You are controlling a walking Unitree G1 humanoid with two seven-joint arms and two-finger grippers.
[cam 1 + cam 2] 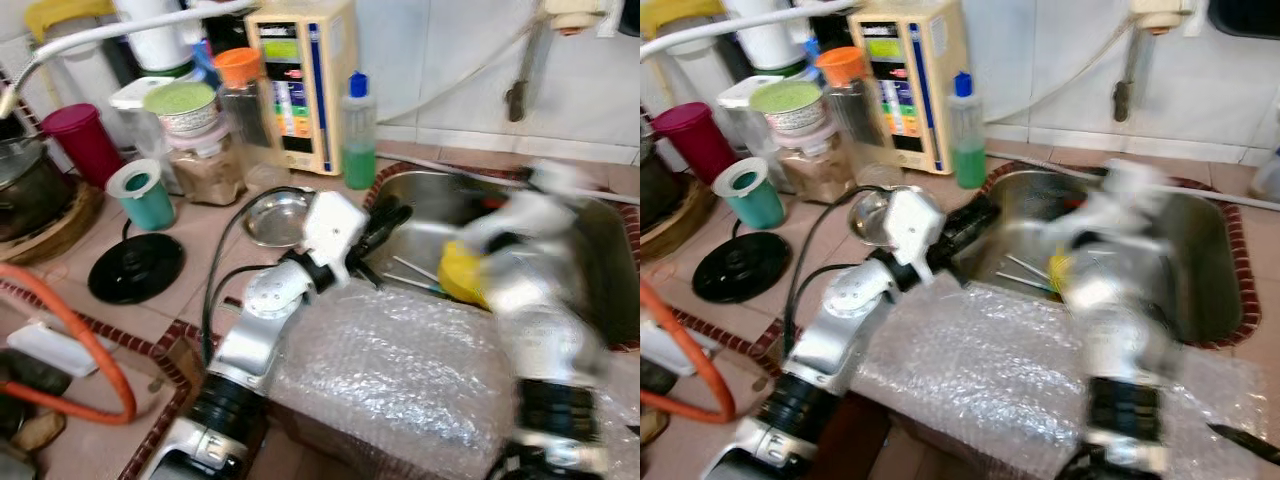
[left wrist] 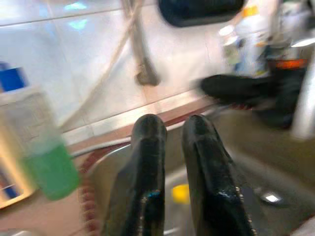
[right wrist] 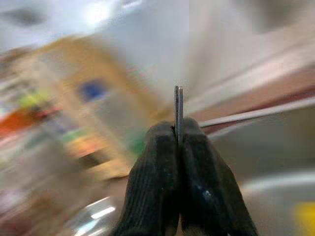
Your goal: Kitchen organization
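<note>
My left gripper reaches over the left rim of the steel sink. Its two black fingers lie close together with nothing between them. In the basin are a yellow object and thin metal utensils. My right arm is a blur over the sink. In the right wrist view my right gripper is shut on a thin flat metal piece, seen edge-on and sticking out past the fingertips. What kind of utensil it is cannot be made out.
A small steel bowl, a green soap bottle, jars, a teal cup and a black lid crowd the counter to the left. Bubble wrap covers the front edge. A knife lies at the front right.
</note>
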